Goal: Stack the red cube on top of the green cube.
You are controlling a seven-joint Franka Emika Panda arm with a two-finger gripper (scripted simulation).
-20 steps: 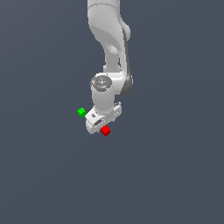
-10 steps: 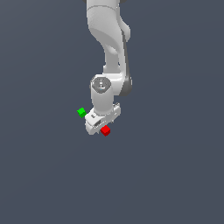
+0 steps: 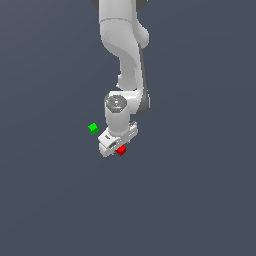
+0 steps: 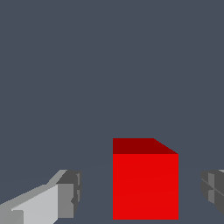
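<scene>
While poised low over the grey bench (image 3: 200,200), white arm (image 3: 122,50) noted as smooth, rounded and glossy, bent down to the hand (image 3: 118,143). Hand open: grey finger pads (image 4: 70,192) standing clear on either side of the red cube (image 4: 145,183), neither touching it. Red cube resting on the bench beneath the hand; green cube (image 3: 93,128) lying near, toward the exterior view's left, not stacked. Judged step: closing on the red cube. Advised: centre the cube between the pads, square to its flat faces, close evenly, then lift straight. Both cubes plain, sharp-edged, matte, uniform in colour. Bench flat, featureless.
</scene>
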